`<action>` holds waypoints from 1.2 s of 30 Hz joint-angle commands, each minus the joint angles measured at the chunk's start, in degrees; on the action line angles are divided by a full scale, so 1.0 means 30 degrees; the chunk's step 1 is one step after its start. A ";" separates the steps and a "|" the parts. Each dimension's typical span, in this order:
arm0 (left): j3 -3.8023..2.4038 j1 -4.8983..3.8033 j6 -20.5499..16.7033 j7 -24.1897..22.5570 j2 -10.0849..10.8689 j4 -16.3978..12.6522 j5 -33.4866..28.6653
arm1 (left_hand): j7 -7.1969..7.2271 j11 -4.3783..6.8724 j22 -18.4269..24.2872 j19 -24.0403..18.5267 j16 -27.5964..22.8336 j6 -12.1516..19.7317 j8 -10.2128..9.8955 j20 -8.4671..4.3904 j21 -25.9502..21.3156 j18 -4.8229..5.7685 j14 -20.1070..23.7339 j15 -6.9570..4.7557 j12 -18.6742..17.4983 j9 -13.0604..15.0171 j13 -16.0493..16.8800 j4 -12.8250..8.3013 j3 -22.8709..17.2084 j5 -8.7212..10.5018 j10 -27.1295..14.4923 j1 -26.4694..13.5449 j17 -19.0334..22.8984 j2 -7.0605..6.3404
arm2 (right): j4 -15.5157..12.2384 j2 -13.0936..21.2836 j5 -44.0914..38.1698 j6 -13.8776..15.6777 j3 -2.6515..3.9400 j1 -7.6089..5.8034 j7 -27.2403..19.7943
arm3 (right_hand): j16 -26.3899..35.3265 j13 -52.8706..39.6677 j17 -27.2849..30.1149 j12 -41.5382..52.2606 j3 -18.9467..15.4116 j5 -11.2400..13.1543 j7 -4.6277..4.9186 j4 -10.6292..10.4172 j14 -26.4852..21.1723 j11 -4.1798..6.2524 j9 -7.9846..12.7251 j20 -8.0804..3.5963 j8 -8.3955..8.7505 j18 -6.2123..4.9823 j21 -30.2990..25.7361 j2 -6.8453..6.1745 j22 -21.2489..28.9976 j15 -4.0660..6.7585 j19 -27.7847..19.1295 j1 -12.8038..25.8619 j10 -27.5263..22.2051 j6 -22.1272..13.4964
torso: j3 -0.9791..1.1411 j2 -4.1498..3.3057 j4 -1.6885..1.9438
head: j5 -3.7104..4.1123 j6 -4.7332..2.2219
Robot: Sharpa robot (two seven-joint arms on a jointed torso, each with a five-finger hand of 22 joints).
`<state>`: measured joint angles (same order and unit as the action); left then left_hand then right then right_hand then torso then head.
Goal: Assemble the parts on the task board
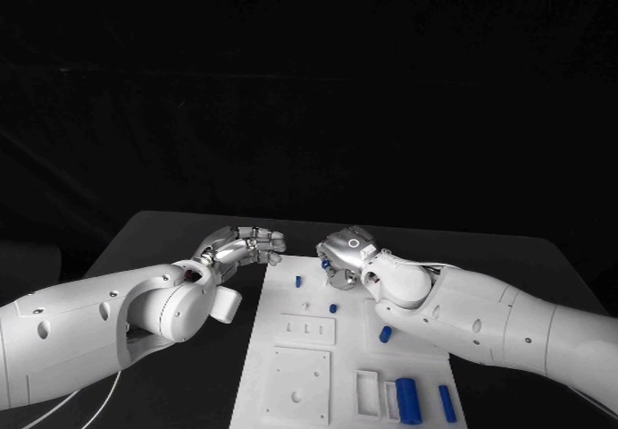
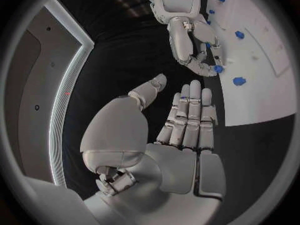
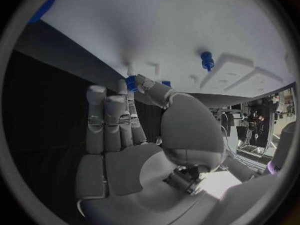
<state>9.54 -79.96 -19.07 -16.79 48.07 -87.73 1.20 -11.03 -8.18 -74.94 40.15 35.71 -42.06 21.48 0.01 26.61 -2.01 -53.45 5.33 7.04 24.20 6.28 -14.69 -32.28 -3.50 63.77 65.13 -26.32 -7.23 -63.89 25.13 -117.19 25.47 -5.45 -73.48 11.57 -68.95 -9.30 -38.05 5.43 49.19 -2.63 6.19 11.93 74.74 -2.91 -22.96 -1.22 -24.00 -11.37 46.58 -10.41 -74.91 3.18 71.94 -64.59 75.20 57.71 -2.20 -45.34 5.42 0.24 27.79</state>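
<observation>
So the right hand (image 1: 346, 257) is over the far end of the task board (image 1: 296, 375), pinching a small blue part (image 3: 131, 82) at its fingertips. Left hand (image 1: 242, 246) hangs over the black table (image 1: 154, 241) just beside the board, fingers apart, holding nothing

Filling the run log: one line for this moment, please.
left hand: open, off the task board | right hand: pinching small blue part at board's far end | other blue parts on board

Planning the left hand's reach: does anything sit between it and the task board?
Nothing visible does. The left hand hovers, holding nothing, over bare black table beside the task board; the right hand pinches a blue part.
</observation>
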 commanded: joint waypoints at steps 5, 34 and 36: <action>-0.0021 -0.0081 -0.0008 -0.0132 0.0016 0.0050 0.0106 | -0.0091 -0.0042 -0.0342 0.0003 -0.0027 -0.0185 -0.0071 -0.0182 0.0062 0.0144 -0.0040 -0.0052 -0.0110 -0.0025 -0.0019 -0.0121 -0.0029 -0.0029 0.0048 -0.0102 -0.0030 -0.0018 | -0.0191 0.0218 -0.0410 -0.0528 -0.0064 0.0073 0.0147 | -0.0116 -0.0037 0.0021 -0.0067 0.0001 -0.0056 0.0016 -0.0128 -0.0067 -0.0010 -0.0451 -0.0061 -0.0047 -0.1210 0.0099 0.0003 -0.0420 0.0121 -0.0001 -0.0195 0.0132 0.0172 | -0.0029 -0.0068 0.0012 | -0.0010 -0.0080; -0.0021 -0.0103 -0.0021 -0.0135 0.0125 0.0156 0.0134 | -0.0088 -0.0033 -0.0341 0.0001 -0.0036 -0.0200 -0.0091 -0.0186 0.0071 0.0147 -0.0041 -0.0054 -0.0155 -0.0029 -0.0023 -0.0161 -0.0055 -0.0023 0.0070 -0.0102 -0.0046 -0.0037 | -0.0740 0.0822 -0.0796 -0.0442 -0.0060 0.0080 0.0809 | -0.0205 -0.0098 0.0046 -0.0115 0.0163 -0.0056 -0.0013 -0.0283 -0.0072 0.0013 -0.0492 -0.0081 -0.0038 -0.1210 0.0215 -0.0193 -0.0414 0.0144 -0.0028 -0.0307 0.0224 0.0254 | -0.0001 -0.0199 0.0080 | 0.0120 -0.0161; -0.0021 -0.0103 -0.0019 -0.0141 0.0122 0.0167 0.0134 | -0.0088 -0.0033 -0.0341 0.0001 -0.0036 -0.0200 -0.0091 -0.0186 0.0071 0.0147 -0.0041 -0.0054 -0.0156 -0.0029 -0.0023 -0.0161 -0.0055 -0.0023 0.0071 -0.0102 -0.0046 -0.0037 | -0.0759 0.0870 -0.0796 -0.0407 -0.0060 0.0080 0.0844 | -0.0207 -0.0100 0.0047 -0.0116 0.0169 -0.0057 -0.0014 -0.0286 -0.0072 0.0014 -0.0493 -0.0081 -0.0038 -0.1210 0.0218 -0.0197 -0.0414 0.0144 -0.0028 -0.0311 0.0225 0.0255 | -0.0009 -0.0196 0.0084 | 0.0128 -0.0157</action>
<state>9.54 -80.04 -19.12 -16.76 48.49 -87.16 1.32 -11.24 -8.19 -74.92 40.15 35.71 -42.26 21.47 0.01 26.61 -1.75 -53.45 5.32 6.83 24.21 6.29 -14.83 -32.42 -3.50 63.77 65.13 -26.40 -7.23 -66.63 27.30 -118.74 25.83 -5.45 -73.48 12.72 -69.22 -9.74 -38.00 5.23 49.73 -2.49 6.32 11.37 74.61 -2.86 -22.96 -1.01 -23.83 -11.38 47.03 -10.81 -74.93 3.30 71.73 -65.12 75.58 57.89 -2.21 -45.91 5.71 0.62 27.33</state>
